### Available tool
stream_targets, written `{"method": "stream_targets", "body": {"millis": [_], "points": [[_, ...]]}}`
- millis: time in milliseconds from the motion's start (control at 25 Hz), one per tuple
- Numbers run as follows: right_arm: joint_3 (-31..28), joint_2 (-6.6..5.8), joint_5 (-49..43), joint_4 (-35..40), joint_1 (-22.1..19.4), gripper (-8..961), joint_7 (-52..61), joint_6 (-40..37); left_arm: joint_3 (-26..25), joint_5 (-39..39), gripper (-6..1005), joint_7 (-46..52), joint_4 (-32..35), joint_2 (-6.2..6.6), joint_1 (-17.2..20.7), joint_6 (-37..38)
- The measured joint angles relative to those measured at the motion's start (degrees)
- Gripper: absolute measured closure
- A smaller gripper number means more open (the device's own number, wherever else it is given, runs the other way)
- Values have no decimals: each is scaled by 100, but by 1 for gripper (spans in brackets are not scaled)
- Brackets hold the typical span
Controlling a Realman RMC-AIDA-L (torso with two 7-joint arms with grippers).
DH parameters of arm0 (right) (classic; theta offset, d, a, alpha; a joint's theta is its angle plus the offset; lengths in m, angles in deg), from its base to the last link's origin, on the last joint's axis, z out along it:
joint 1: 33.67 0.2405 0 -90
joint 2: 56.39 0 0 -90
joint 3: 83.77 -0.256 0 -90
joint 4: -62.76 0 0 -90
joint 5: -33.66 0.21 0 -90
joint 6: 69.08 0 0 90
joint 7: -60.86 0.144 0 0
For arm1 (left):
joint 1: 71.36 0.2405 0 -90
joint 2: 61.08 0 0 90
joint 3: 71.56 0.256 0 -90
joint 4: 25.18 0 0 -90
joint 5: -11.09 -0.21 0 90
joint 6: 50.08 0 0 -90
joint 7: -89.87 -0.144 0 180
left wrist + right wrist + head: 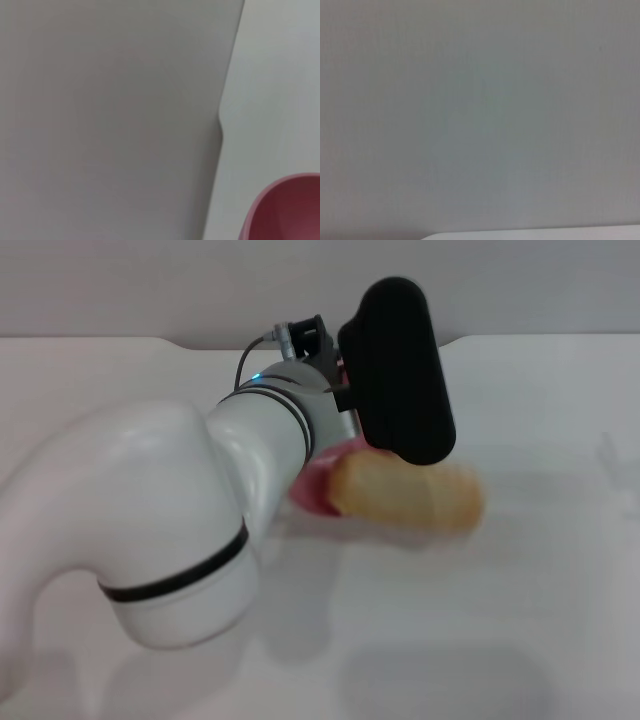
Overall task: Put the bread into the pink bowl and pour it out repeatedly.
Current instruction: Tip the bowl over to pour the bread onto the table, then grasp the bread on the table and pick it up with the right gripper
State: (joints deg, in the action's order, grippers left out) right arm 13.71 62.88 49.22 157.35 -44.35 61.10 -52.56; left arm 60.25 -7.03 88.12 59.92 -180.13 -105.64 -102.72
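This looks like a lab or robot test bench rather than a home, though so little of the room shows that it is hard to be sure. A plain white table (560,620) fills the head view and ends at a bare grey wall (150,285) with no decoration or furniture. The only things on or over it are a toy bread (410,495) and a pink bowl (290,210), props rather than real kitchenware.

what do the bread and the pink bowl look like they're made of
The bread: likely soft plastic or foam, matte pale tan, evenly coloured with rounded ends. The pink bowl: probably hard plastic, smooth with a slight sheen along its rim. It is held by the left gripper.
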Motion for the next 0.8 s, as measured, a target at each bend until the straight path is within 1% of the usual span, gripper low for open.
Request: {"method": "stream_targets", "body": {"millis": [40,80,120,280,400,520,600,680,720,760,800], "points": [[0,0,0,4,1,258,0,0,0,0,911,0,0,0,0,0],[0,0,0,8,7,259,1,-1,62,-191,911,-1,17,0,0,-36],[0,0,0,10,15,259,1,-1,204,-679,911,-1,34,-1,-2,-128],[-2,-2,0,12,39,263,6,8,231,-825,910,-1,52,-2,-10,-169],[0,-6,0,19,44,266,22,22,315,-1229,910,13,93,-3,0,-204],[53,-9,45,51,63,269,27,85,315,-1229,910,13,93,-3,0,-204],[136,-18,158,120,100,271,3,255,136,-1298,909,569,136,-4,-67,-514],[290,-36,256,288,210,273,-25,699,136,-1298,909,569,136,-4,-67,-514],[381,-43,265,379,271,274,-26,941,4,-1319,909,708,180,-2,-87,-708],[477,-45,274,464,338,275,-28,1166,-527,-1092,909,919,369,6,-103,-1208],[645,-50,278,546,435,276,-30,1431,-527,-1092,909,919,369,6,-103,-1208]]}}
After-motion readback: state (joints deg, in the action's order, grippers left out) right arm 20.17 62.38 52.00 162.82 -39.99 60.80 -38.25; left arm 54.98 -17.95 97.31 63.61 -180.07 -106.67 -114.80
